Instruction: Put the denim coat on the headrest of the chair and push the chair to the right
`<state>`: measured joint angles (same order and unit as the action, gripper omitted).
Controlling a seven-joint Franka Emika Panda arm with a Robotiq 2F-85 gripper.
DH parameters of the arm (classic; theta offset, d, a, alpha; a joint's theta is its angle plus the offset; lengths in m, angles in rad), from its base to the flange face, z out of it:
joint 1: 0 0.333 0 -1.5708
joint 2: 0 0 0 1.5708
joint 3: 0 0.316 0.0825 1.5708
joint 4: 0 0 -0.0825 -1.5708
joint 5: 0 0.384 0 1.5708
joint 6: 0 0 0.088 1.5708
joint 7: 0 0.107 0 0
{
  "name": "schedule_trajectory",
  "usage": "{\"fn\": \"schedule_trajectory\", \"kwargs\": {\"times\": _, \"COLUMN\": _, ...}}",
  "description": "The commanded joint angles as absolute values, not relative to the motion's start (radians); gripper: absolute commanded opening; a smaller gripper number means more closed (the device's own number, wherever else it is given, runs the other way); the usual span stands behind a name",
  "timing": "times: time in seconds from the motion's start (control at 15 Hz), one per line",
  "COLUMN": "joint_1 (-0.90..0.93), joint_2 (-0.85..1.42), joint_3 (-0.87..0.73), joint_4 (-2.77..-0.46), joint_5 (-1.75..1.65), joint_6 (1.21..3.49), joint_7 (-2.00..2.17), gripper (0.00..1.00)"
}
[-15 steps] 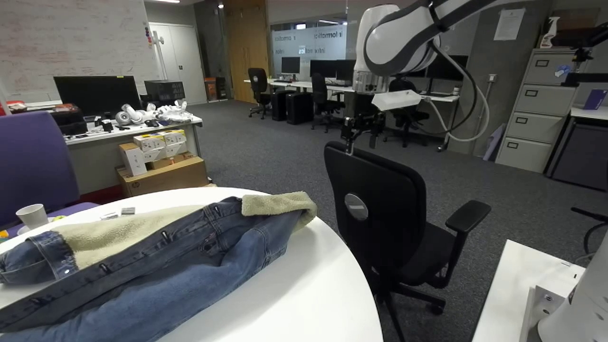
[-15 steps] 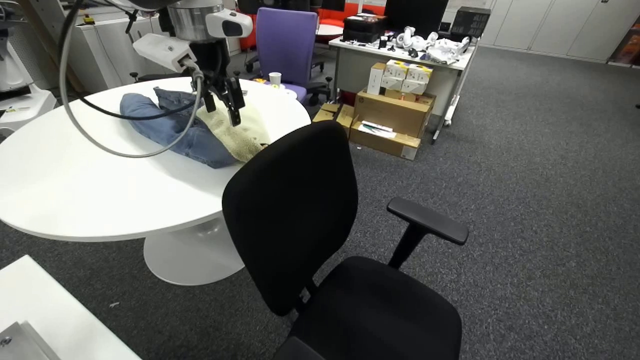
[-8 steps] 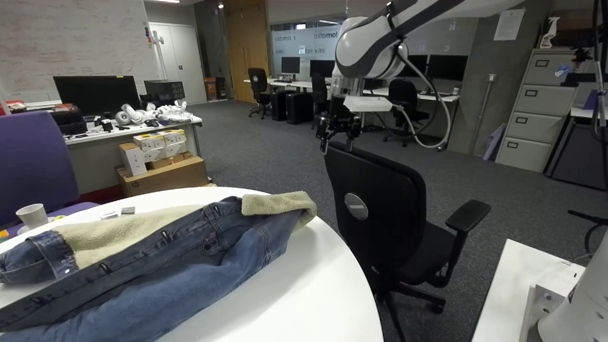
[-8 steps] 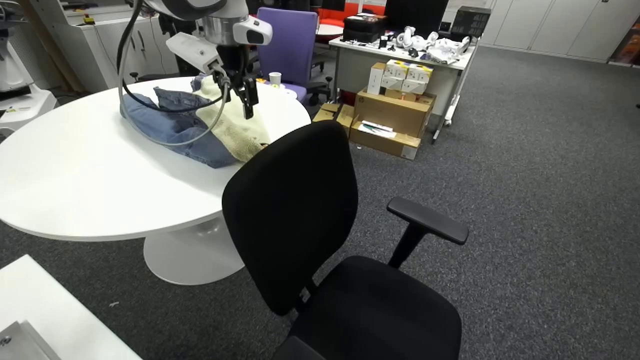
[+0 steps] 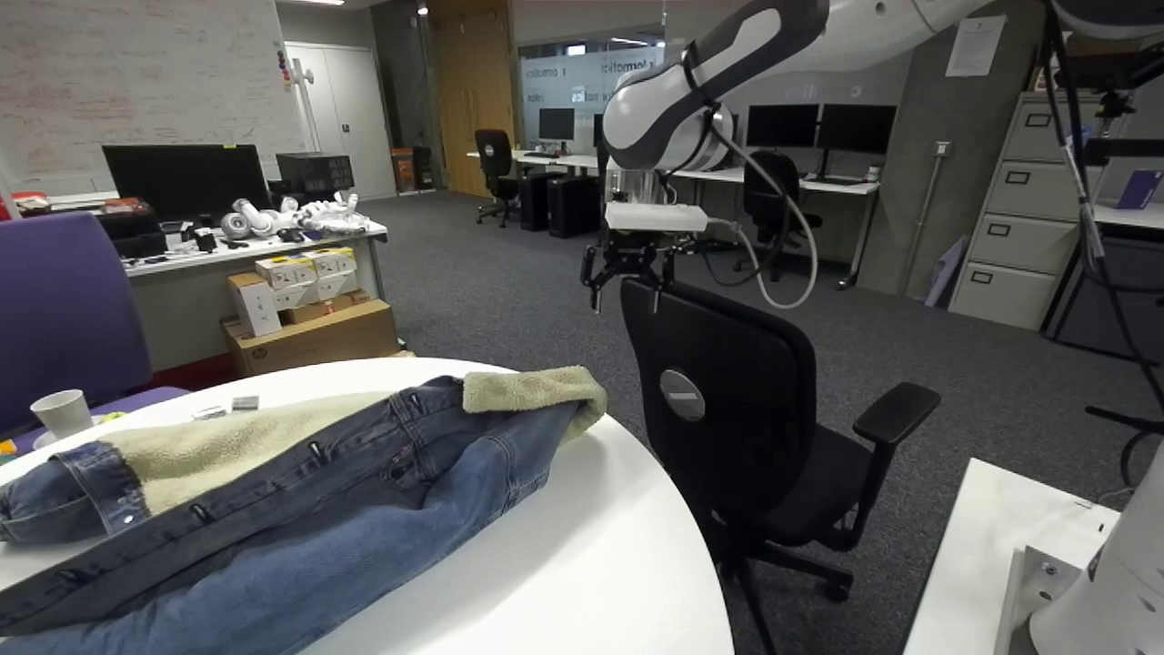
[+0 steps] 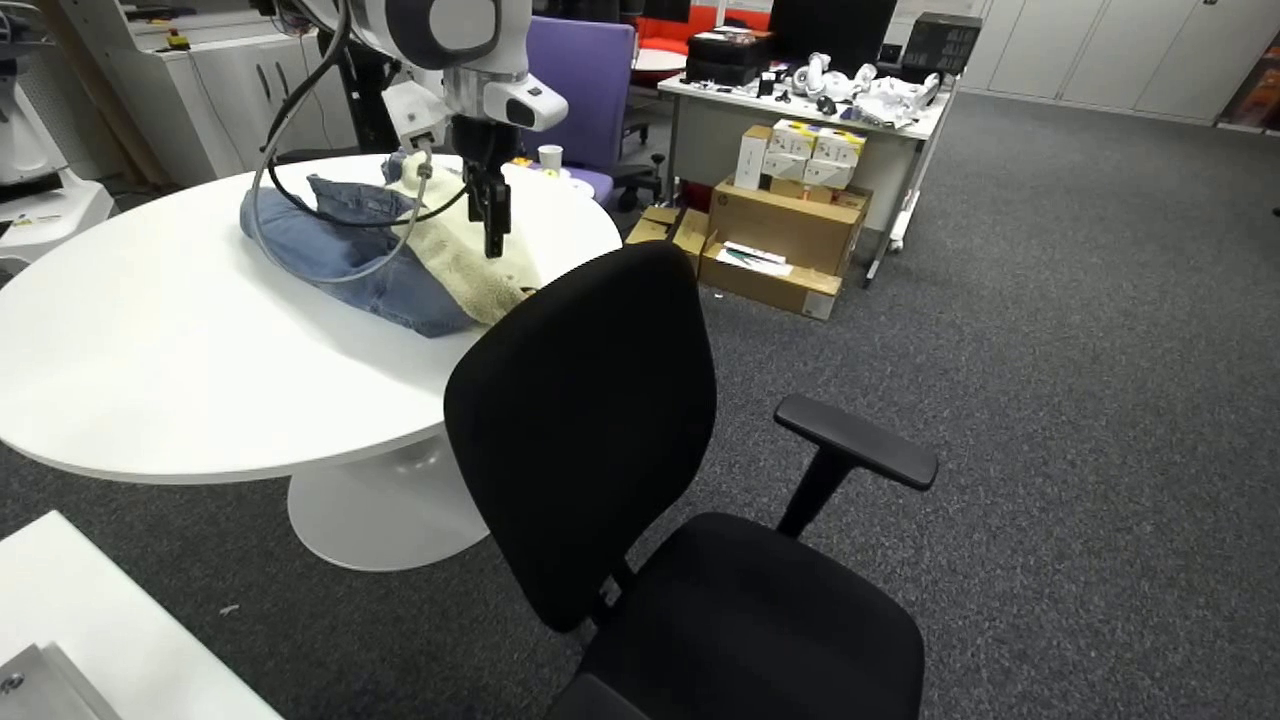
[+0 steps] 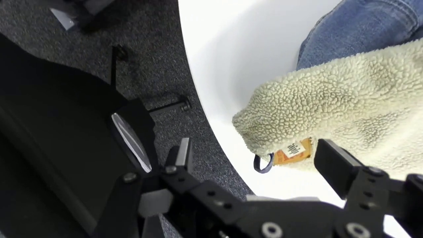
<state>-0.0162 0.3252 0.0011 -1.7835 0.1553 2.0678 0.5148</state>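
Observation:
The denim coat (image 5: 364,509) lies spread on the round white table, with its cream fleece lining (image 6: 465,260) and collar end toward the chair. In the wrist view, the fleece collar (image 7: 297,102) shows a dark hanging loop (image 7: 262,170) and an orange label. The chair (image 5: 718,418) stands beside the table, its back (image 6: 600,420) upright and bare, with the headrest (image 5: 727,309) along the top. My gripper (image 5: 626,305) is open and empty, in the air near the headrest's table-side corner. In the wrist view my gripper (image 7: 255,145) has the loop and label showing between its fingers.
The round white table (image 5: 637,546) curves close behind the chair. A chair armrest (image 6: 855,440) sticks out. A purple chair (image 5: 64,309) and a white cup (image 5: 62,414) are at the table's far side. Cardboard boxes (image 6: 790,225) stand under a desk. A white side table (image 5: 1009,518) carries the robot base.
My gripper has moved from over the headrest toward the table side and a little lower, and has turned so both fingers show. The coat and chair have not moved.

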Motion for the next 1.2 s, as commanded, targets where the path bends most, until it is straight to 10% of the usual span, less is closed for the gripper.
{"fn": "schedule_trajectory", "kwargs": {"times": 0.0, "joint_1": -0.027, "joint_2": 0.386, "joint_3": -0.001, "joint_4": -1.667, "joint_5": 0.263, "joint_6": 1.891, "joint_7": 0.489, "gripper": 1.00}}
{"fn": "schedule_trajectory", "kwargs": {"times": 1.13, "joint_1": -0.006, "joint_2": 0.664, "joint_3": -0.036, "joint_4": -1.432, "joint_5": 0.325, "joint_6": 1.927, "joint_7": 0.804, "gripper": 1.00}}
